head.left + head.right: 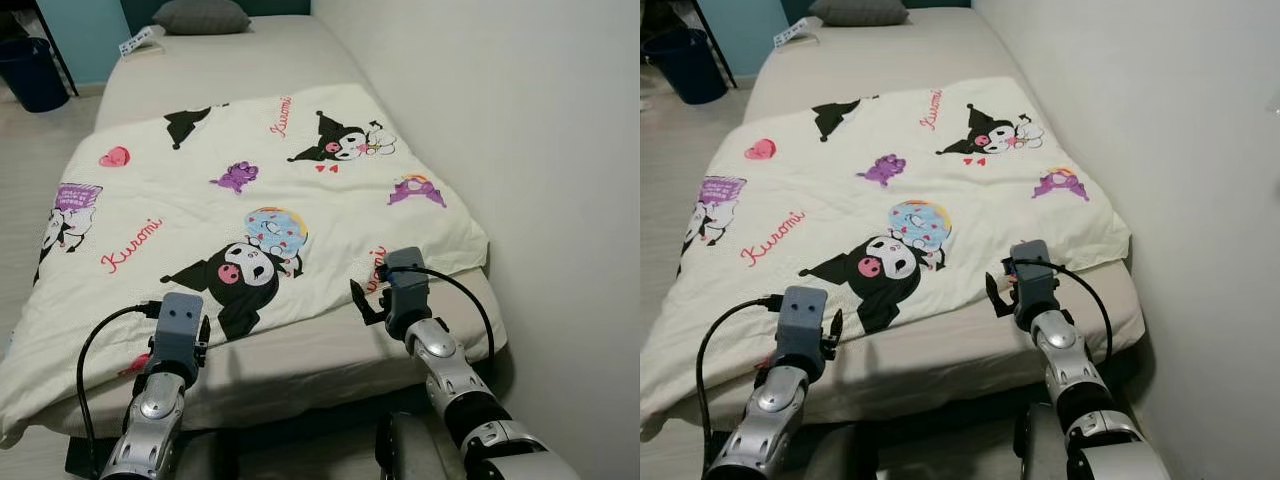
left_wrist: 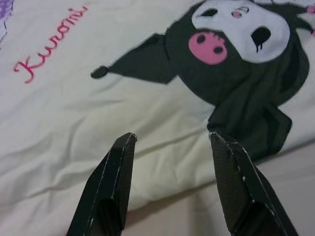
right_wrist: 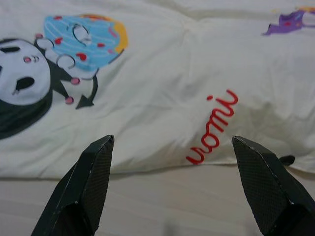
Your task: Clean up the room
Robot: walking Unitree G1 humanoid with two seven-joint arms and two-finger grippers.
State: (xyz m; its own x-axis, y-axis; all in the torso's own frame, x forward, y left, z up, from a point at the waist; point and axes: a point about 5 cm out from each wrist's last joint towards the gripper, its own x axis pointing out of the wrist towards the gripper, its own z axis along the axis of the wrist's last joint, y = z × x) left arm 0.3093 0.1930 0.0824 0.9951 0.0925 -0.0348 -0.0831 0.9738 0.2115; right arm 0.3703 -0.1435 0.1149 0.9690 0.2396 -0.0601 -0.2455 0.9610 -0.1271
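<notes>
While both grippers hover just short of the near hem of the blanket (image 1: 250, 200), you have each pair of black fingers spread wide with nothing between them: the left gripper (image 2: 172, 147) faces the hem below the black cartoon character, and the right gripper (image 3: 170, 147) faces the hem under the red lettering. That cream blanket lies spread over the bed (image 1: 330, 360), skewed so its left side droops off the mattress edge while bare sheet shows at the foot. If you close too shallow, I judge the fingers will pinch only a thin fold and the fabric will slip free as you pull; if you dip too low, you may catch the sheet along with it. Pulling unevenly would likely worsen the skew, and the droop on the left could drag the whole thing towards the floor. The right arm works close to the wall (image 1: 540, 150), so a wide swing risks a scrape. As for writing, "Kuromi" appears in red script in several places on the blanket; the right wrist view catches only "romi".
</notes>
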